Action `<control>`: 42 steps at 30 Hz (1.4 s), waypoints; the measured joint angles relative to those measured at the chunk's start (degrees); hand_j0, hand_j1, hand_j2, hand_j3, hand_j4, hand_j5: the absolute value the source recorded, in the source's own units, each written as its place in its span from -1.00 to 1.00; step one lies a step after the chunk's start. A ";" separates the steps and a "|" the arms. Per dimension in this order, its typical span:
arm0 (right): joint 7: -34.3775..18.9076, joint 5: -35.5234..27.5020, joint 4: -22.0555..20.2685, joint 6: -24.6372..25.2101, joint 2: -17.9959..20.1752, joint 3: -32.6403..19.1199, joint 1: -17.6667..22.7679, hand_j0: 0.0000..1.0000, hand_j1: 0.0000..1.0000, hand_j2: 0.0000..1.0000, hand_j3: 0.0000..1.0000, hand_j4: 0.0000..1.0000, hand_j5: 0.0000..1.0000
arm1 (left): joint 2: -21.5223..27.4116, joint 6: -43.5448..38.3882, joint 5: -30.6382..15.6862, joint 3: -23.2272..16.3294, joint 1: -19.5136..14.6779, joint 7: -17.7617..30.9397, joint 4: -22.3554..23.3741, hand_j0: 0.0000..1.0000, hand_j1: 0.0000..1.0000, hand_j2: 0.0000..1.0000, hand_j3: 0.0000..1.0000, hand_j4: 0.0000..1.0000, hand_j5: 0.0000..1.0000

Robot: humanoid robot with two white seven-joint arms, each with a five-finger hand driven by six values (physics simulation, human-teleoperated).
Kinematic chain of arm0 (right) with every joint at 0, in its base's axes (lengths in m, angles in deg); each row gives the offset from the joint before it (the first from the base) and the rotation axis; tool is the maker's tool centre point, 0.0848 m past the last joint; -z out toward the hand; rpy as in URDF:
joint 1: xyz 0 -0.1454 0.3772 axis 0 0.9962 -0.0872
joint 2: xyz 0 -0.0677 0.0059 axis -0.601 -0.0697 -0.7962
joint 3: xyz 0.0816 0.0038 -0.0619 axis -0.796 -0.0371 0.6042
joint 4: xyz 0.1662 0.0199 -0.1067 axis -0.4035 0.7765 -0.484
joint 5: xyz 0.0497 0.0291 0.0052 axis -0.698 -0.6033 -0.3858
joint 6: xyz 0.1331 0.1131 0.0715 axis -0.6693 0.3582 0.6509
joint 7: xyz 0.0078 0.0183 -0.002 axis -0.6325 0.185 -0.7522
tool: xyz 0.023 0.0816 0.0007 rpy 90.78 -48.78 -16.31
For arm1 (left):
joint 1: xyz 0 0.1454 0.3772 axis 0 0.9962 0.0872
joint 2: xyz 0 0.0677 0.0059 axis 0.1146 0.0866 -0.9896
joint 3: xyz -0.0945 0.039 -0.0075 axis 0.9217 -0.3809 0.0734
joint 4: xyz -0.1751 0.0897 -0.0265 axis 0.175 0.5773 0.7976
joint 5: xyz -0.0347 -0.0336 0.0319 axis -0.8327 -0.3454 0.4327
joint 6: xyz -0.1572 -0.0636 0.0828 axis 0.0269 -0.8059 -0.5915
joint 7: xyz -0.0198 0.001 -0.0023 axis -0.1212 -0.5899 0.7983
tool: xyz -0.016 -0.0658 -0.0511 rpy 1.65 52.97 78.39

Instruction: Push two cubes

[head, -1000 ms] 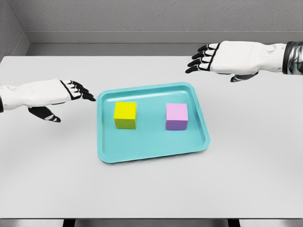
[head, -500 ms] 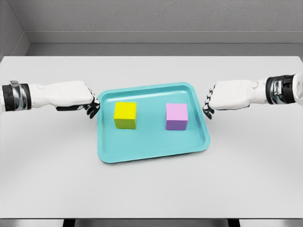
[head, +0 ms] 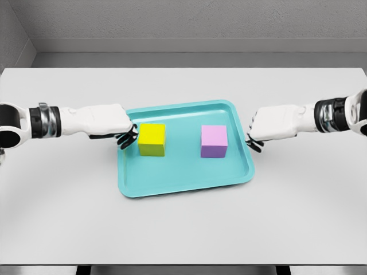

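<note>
A yellow cube (head: 152, 139) and a pink cube (head: 214, 141) stand apart on a teal tray (head: 183, 172) in the middle of the table. My left hand (head: 127, 135) reaches over the tray's left rim, fingers curled, knuckles at or very near the yellow cube's left face. My right hand (head: 252, 137) hovers at the tray's right rim with its fingers curled under, a gap of bare tray between it and the pink cube. Neither hand holds anything.
The white table (head: 183, 229) spreads wide around the tray. A grey wall (head: 183, 23) runs behind the table's far edge.
Both hands dropped from spread poses and curled. The left hand slid right over the tray rim toward the yellow cube. The right hand lowered slightly at the right rim. The cubes have not moved.
</note>
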 measured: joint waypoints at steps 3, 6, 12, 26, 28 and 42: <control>0.00 0.62 0.24 0.01 -1.55 0.98 -0.09 -0.40 -0.40 -0.40 -0.40 -0.40 -0.40 | -0.59 0.00 1.00 0.06 -0.09 0.00 0.06 -0.85 -0.85 -0.85 -0.85 -0.85 -0.85; 0.00 0.86 0.58 0.01 -2.58 1.49 -0.53 -0.40 -0.40 -0.40 -0.40 -0.40 -0.40 | -0.70 -0.01 1.70 0.33 -0.97 0.00 0.43 -0.85 -0.85 -0.85 -0.85 -0.85 -0.85; 0.00 0.99 2.45 0.01 -4.25 2.08 -0.70 -0.40 -0.40 -0.40 -0.40 -0.40 -0.40 | -0.66 -0.01 3.16 0.19 -3.08 0.00 7.48 -0.85 -0.85 -0.85 -0.85 -0.85 -0.85; 0.00 1.10 8.49 0.02 -7.18 4.03 -2.11 -0.40 -0.40 -0.40 -0.40 -0.40 -0.40 | -5.61 -0.01 6.32 -1.02 -3.08 0.00 11.92 -0.85 -0.85 -0.85 -0.85 -0.85 -0.85; 0.00 1.12 9.05 0.01 -7.78 4.28 -2.20 -0.40 -0.40 -0.40 -0.40 -0.40 -0.40 | -5.93 0.00 6.44 -1.25 -3.08 0.00 12.23 -0.85 -0.85 -0.85 -0.85 -0.85 -0.85; -0.02 1.11 10.96 0.03 -11.16 5.49 -3.52 -0.39 -0.39 -0.39 -0.39 -0.39 -0.39 | -9.00 -1.01 4.16 -3.25 -3.60 0.64 14.02 -0.85 -0.85 -0.85 -0.85 -0.85 -0.85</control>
